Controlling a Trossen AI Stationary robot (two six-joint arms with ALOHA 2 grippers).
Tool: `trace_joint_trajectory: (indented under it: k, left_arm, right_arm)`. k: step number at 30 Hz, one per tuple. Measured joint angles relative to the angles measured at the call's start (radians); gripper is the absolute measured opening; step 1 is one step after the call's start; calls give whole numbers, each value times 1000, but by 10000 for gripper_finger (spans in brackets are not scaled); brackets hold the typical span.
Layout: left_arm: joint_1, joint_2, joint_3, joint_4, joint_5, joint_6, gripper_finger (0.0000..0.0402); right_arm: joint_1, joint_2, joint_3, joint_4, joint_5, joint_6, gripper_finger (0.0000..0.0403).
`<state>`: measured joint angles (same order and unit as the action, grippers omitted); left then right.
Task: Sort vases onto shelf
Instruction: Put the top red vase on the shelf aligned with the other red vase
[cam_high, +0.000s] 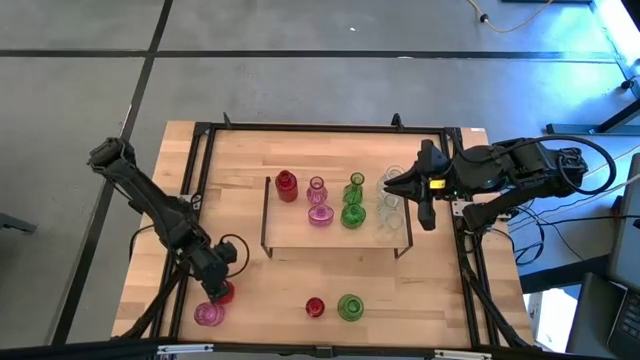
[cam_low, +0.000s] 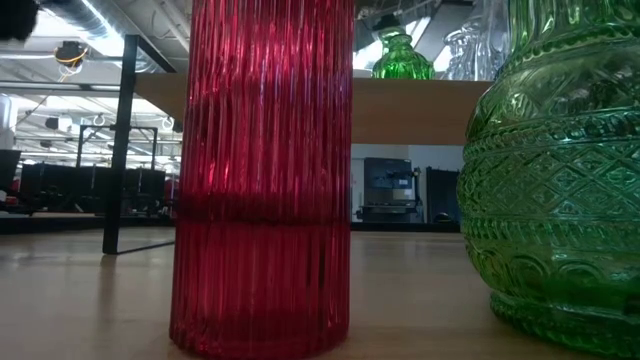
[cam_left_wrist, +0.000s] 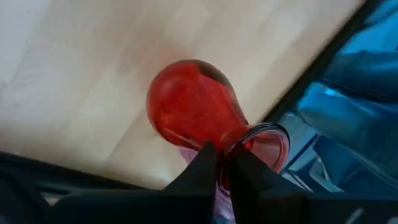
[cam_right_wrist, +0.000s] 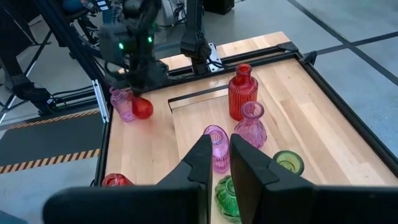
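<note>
We see our left gripper (cam_high: 218, 285) clenched on round-bellied red glass vase (cam_high: 224, 292), well off low light-wood shelf (cam_high: 290, 228), w/ right gripper (cam_high: 425, 190) beside shelf's end, fingers nearly together, holding nothing. No legible labels.

Shelf (cam_high: 335, 236): light wood, black legs, mid-bench. On it upright: red bottle vase (cam_high: 287, 185), two pink vases (cam_high: 319, 205), two green vases (cam_high: 353, 203), clear vases (cam_high: 390, 205). Near bench's front edge: round red vase (cam_high: 222, 291), pink vase (cam_high: 209, 314), ribbed red vase (cam_high: 315, 307), green vase (cam_high: 350, 307).

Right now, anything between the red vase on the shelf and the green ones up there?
Yes: two pink vases, one behind the other, stand between the red vase and the green pair on the shelf, per the high view.
</note>
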<state>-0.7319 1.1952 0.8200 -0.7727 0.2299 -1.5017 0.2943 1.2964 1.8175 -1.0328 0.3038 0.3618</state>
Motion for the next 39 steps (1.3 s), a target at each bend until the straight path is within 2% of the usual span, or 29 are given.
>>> trace_joint_trajectory:
  k: [5,9,13,18,21,26,32,39]
  left_arm:
    - [58,-5,270,-290,-30,79,8]
    - [134,-6,533,-509,-172,159,8]
    - [263,17,732,-559,-266,293,8]
    - [508,159,919,-703,-173,567,8]
    - [621,257,1015,-814,-151,719,8]
    - [764,368,1076,-759,-48,921,8]
    - [804,461,1076,-763,105,1037,8]
    - [859,526,1076,-781,121,1114,8]
  right_arm:
    - [0,0,0,1,15,-3,40]
    - [0,0,0,19,19,0,40]
    - [0,0,0,37,18,0,40]
    - [0,13,0,45,22,-3,40]
    - [0,31,0,49,37,-7,40]
    - [0,59,0,75,15,-8,40]
    - [0,80,0,83,-50,22,40]
    - [0,81,0,82,-80,32,40]
